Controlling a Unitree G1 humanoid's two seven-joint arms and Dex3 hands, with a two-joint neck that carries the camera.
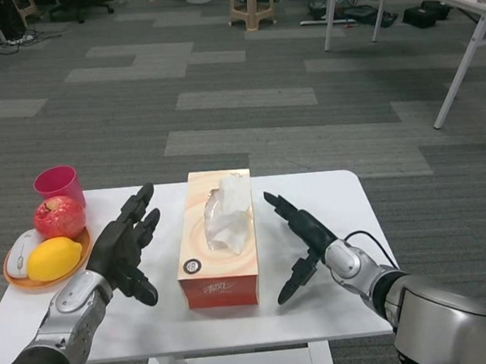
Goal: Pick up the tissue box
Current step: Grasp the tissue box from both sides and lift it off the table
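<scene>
While flanking tissue box (217, 240), left hand (126, 250), right hand (302, 238) splayed.

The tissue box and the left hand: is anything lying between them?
No. In the head view only bare white table separates the tissue box from the left hand.

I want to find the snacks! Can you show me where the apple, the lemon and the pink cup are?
apple (59, 217), head view, on the middle of its red skin.
lemon (54, 258), head view, on the middle of its yellow peel.
pink cup (59, 186), head view, on its front wall.
</scene>
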